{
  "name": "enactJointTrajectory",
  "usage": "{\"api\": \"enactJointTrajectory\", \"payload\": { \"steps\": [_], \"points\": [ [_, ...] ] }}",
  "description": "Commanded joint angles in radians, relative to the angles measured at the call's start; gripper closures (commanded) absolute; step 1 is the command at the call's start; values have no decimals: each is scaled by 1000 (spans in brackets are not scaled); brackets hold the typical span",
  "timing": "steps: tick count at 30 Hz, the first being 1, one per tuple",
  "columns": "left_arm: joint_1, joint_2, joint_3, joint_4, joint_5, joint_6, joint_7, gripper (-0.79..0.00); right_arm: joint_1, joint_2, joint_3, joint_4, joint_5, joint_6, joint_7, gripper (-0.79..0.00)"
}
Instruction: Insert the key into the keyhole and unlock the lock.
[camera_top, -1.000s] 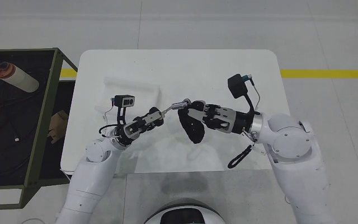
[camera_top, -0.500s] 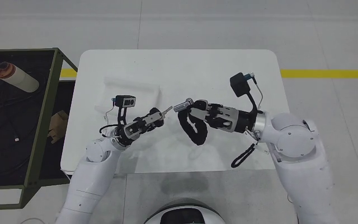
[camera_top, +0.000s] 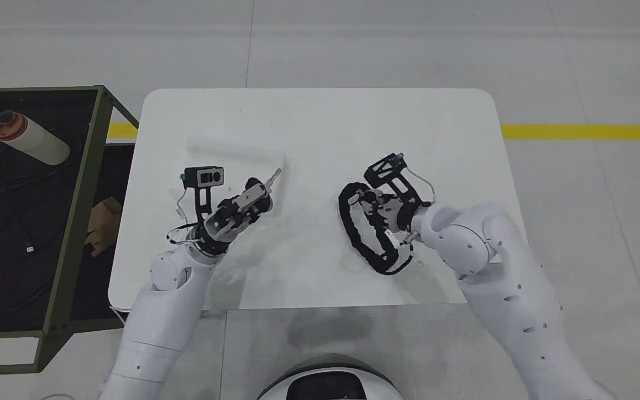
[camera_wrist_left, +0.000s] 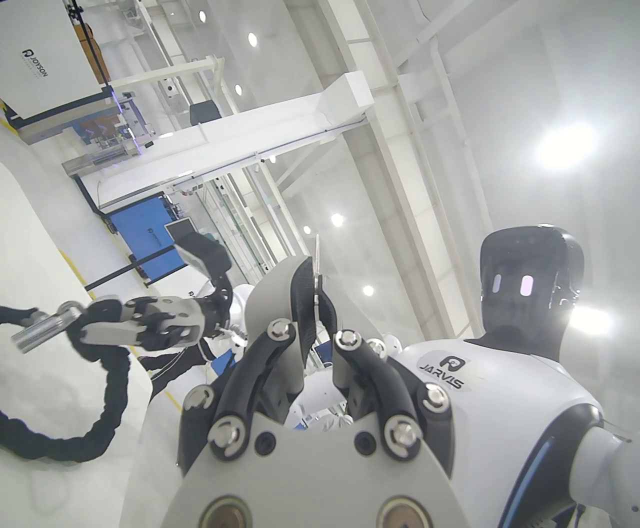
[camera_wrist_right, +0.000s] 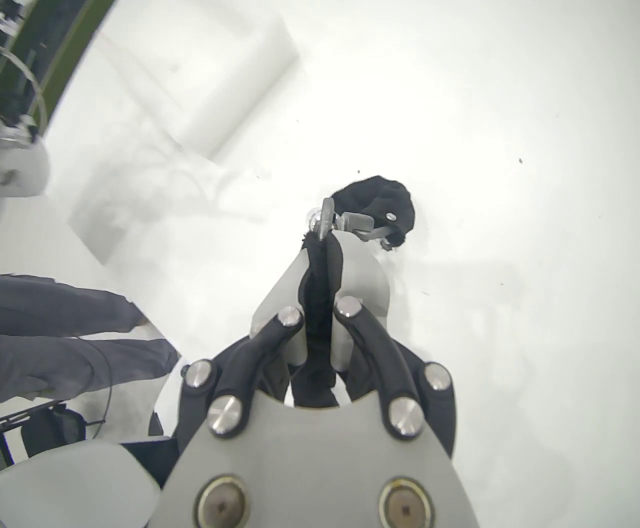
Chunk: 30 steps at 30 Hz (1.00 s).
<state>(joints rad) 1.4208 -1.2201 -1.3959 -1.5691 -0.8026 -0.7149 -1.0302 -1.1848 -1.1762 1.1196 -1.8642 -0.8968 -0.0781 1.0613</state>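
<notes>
Top view: left tool (camera_top: 257, 194) sits over the left-centre of the bench (camera_top: 420, 120). It is closed narrow on the key (camera_top: 270, 182), whose blade sticks out past the fingertips toward the upper right of the frame. Left wrist view agrees: both pads (camera_wrist_left: 303, 290) pinch the flat of the key, and the thin blade shows edge-on, projecting beyond them. Right tool (camera_top: 371, 205) is right of centre, well apart from the left tool, and is clamped on the cable lock (camera_top: 356, 238). The lock's black sleeved cable droops from the tool in a loop onto the bench, lower centre-right of the frame. Right wrist view: the black cable runs between the closed fingers. The lock's metal parts (camera_wrist_right: 327, 220) show just past the fingertips, with a curled black cable end beside them. In the left wrist view, a silver cylinder (camera_wrist_left: 42, 327) juts from the far tool's grip. Key and lock are not touching, and the keyhole is too small to make out. White block (camera_top: 235, 158) lies at the upper left of the bench, near the key tip. Dark green rack (camera_top: 60, 215) stands off the bench's left edge. Yellow floor line (camera_top: 565, 131) at right.
</notes>
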Motion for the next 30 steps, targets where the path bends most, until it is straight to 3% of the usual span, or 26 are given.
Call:
{"api": "enactJointTrajectory", "payload": {
  "steps": [1,14,16,17,27,30],
  "points": [
    [1,-1,0,0,0,2,-4,0,14,-5,-32,37,1,12,26,0],
    [11,-4,-16,-2,-4,16,-25,0,80,-28,-101,166,56,69,185,0],
    [12,-5,-19,-2,-3,19,-25,0,82,-30,-100,168,70,76,183,-243],
    [11,-5,-20,-3,-2,22,-26,0,83,-31,-101,168,75,77,182,-280],
    [14,-9,-30,-6,4,33,-29,0,100,-42,-121,178,58,89,170,-182],
    [16,-10,-33,-7,6,32,-28,0,105,-47,-129,187,53,95,172,-194]
  ]
}}
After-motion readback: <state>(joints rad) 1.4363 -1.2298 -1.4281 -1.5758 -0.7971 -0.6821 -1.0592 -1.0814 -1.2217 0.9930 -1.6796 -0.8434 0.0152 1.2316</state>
